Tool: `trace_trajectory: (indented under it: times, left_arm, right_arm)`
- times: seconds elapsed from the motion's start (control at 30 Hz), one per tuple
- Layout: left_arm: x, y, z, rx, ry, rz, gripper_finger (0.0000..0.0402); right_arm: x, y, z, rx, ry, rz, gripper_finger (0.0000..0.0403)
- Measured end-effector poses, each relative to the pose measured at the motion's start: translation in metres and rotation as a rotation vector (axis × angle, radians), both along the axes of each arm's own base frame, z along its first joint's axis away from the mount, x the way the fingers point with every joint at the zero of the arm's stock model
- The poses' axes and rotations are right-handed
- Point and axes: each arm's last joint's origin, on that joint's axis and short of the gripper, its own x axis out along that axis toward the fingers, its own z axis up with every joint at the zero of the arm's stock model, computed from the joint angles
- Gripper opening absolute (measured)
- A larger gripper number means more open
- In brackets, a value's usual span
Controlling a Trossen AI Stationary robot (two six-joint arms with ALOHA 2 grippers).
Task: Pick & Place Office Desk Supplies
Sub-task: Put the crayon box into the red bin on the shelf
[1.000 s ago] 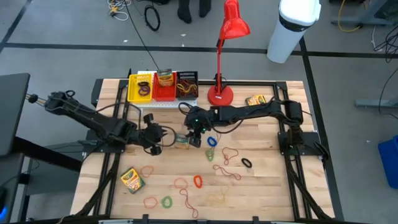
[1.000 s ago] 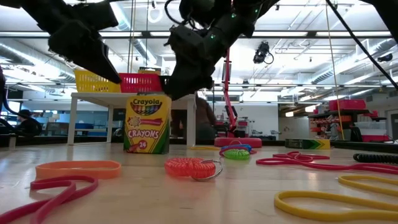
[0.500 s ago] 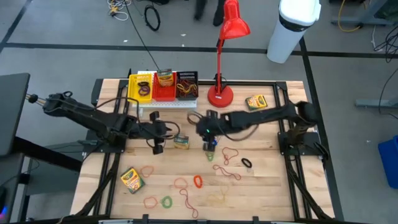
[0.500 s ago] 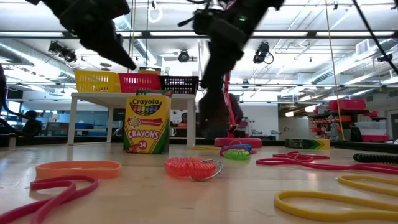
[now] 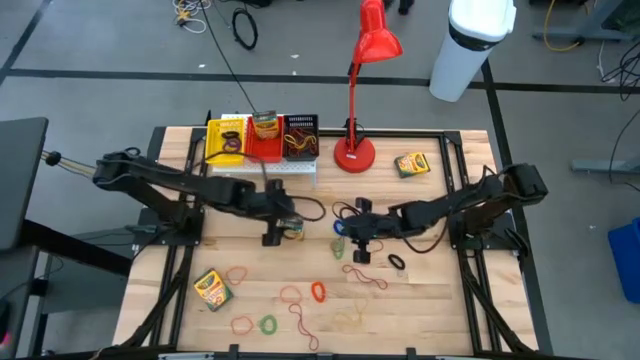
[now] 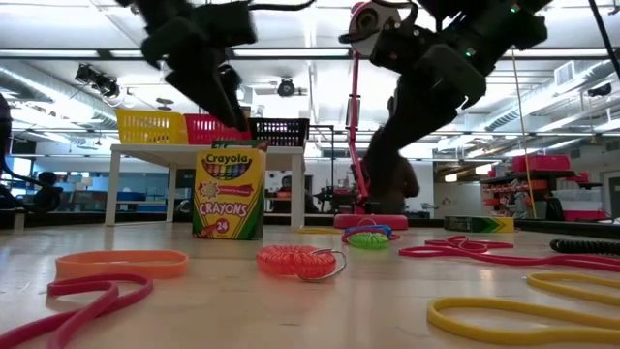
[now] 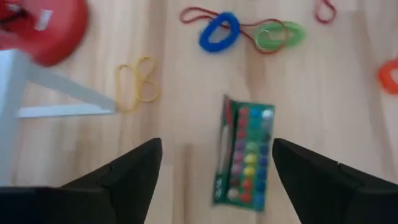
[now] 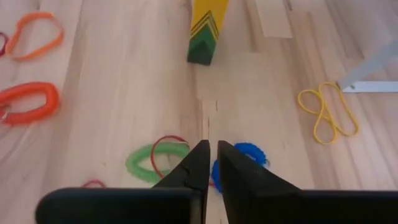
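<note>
**Left claw over the crayon box, right claw at the bands**

In the high view's left centre, the left gripper (image 5: 272, 232) is hanging just beside the crayon box (image 5: 291, 228), fingers spread wide and holding nothing. The left wrist view is showing that box (image 7: 244, 149) lying between the 2 fingers. To grip well, it should probably centre over the box's narrow sides and descend squarely before closing. Right of centre, the right gripper (image 5: 357, 247) is hovering with fingers nearly together, empty, over the blue band (image 8: 244, 163) and green band (image 8: 155, 159). Another box (image 5: 211, 288) is lying lower left.
</note>
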Motion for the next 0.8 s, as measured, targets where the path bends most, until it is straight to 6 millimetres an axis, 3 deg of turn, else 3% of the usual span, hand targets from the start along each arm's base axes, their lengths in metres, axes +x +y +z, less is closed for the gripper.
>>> trace_trajectory:
  times: [0.27, 0.53, 0.8]
  left_arm:
    - [0.033, -0.004, -0.015, 0.032, 0.181, -0.038, 0.0319]
    - [0.040, -0.006, -0.033, 0.022, 0.275, -0.049, 0.0313]
    - [0.040, -0.007, -0.033, 0.018, 0.265, -0.029, 0.0229]
  right_arm:
    - [-0.001, 0.006, -0.001, -0.004, -0.021, 0.030, 0.0005]
    - [0.001, 0.007, 0.001, -0.005, -0.052, 0.041, 0.0020]
    - [-0.003, 0.019, -0.003, -0.006, -0.091, 0.067, 0.0008]
